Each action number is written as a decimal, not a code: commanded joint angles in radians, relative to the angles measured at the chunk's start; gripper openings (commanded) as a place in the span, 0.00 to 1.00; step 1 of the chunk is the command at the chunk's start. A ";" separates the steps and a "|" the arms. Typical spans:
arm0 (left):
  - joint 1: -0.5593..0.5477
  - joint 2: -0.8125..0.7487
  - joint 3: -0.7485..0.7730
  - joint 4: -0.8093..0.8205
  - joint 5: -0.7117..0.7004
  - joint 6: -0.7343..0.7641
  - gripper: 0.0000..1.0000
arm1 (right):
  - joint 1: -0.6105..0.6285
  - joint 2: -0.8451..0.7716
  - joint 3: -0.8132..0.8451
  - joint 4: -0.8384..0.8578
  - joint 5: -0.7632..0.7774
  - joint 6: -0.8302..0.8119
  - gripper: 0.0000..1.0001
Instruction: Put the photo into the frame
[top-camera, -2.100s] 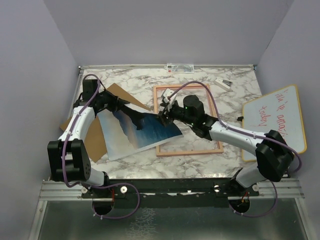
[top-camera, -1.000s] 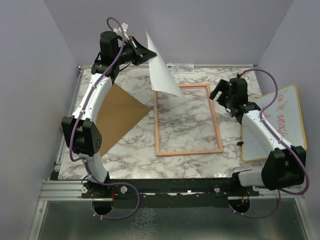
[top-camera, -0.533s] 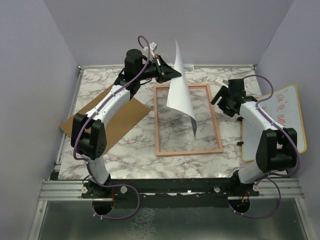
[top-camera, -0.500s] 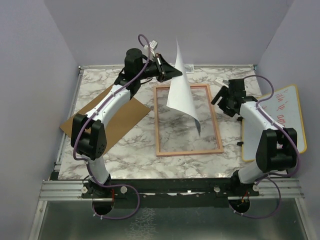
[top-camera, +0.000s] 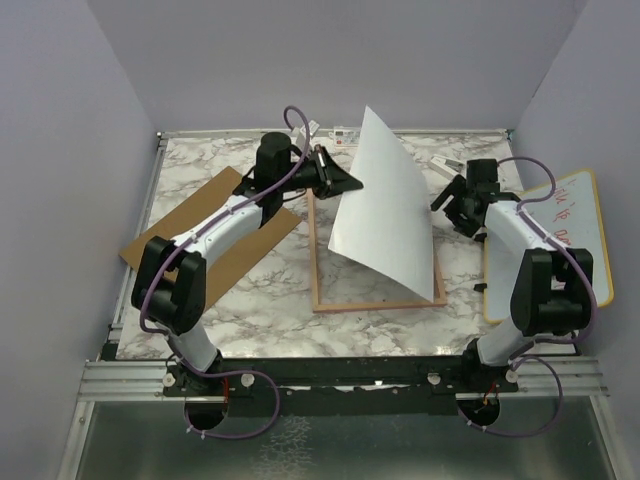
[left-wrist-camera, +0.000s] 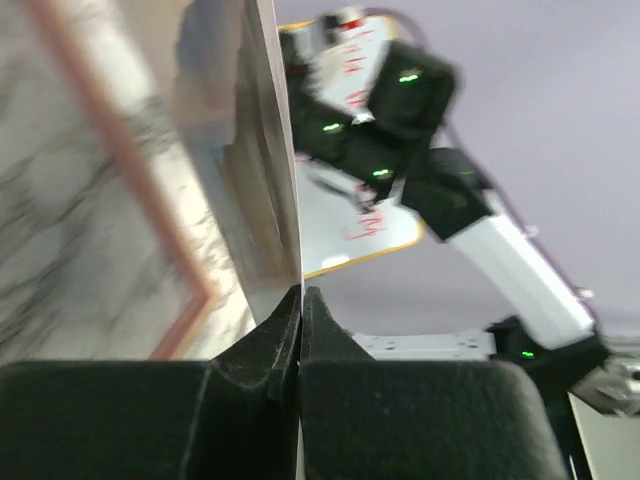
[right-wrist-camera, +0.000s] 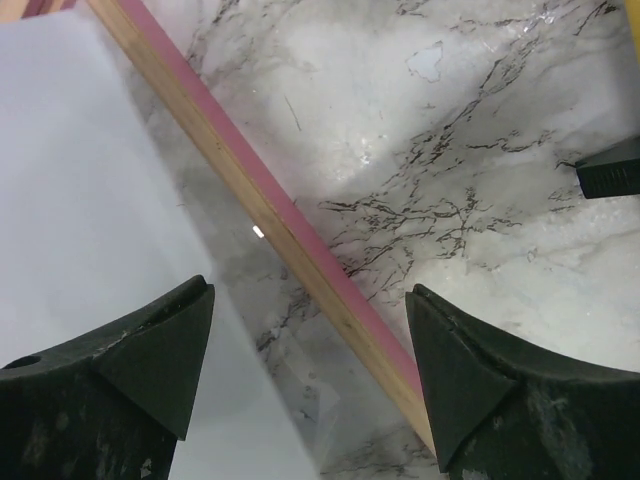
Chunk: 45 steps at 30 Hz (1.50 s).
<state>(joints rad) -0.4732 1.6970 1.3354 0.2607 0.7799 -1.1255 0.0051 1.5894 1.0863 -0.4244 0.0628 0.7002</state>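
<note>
The photo (top-camera: 385, 215) hangs tilted over the frame, its white back towards the top camera and its lower edge near the frame's front right corner. My left gripper (top-camera: 356, 185) is shut on the photo's upper left edge; in the left wrist view the gripper (left-wrist-camera: 300, 300) pinches the sheet (left-wrist-camera: 268, 150) edge-on. The frame (top-camera: 316, 265) lies flat on the marble table, pink and wood rim, partly covered by the photo. My right gripper (top-camera: 449, 203) is open and empty just above the frame's right rail (right-wrist-camera: 290, 230), beside the photo's white back (right-wrist-camera: 90, 200); its gripper gap (right-wrist-camera: 310, 350) holds nothing.
The brown backing board (top-camera: 215, 235) lies at the left of the table under my left arm. The whiteboard with red writing (top-camera: 570, 240) leans at the right edge. A small white object (top-camera: 447, 165) lies at the back right. Walls close in on three sides.
My left arm swung the photo from high at the back left to over the frame and lowered it, white back up. My right gripper let go earlier and moved to the frame's right rail.
</note>
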 joint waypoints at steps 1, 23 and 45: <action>0.004 -0.027 -0.148 -0.144 -0.116 0.177 0.00 | -0.026 0.030 -0.010 -0.017 -0.030 0.012 0.82; 0.007 -0.102 -0.412 -0.161 -0.635 0.175 0.00 | -0.030 0.101 -0.025 -0.004 -0.047 0.021 0.80; -0.101 0.023 -0.424 0.049 -0.666 0.023 0.00 | -0.030 0.132 -0.042 0.023 -0.086 0.021 0.79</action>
<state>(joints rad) -0.5507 1.7023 0.9081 0.2699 0.1818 -1.0775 -0.0208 1.7065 1.0660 -0.4122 0.0162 0.7082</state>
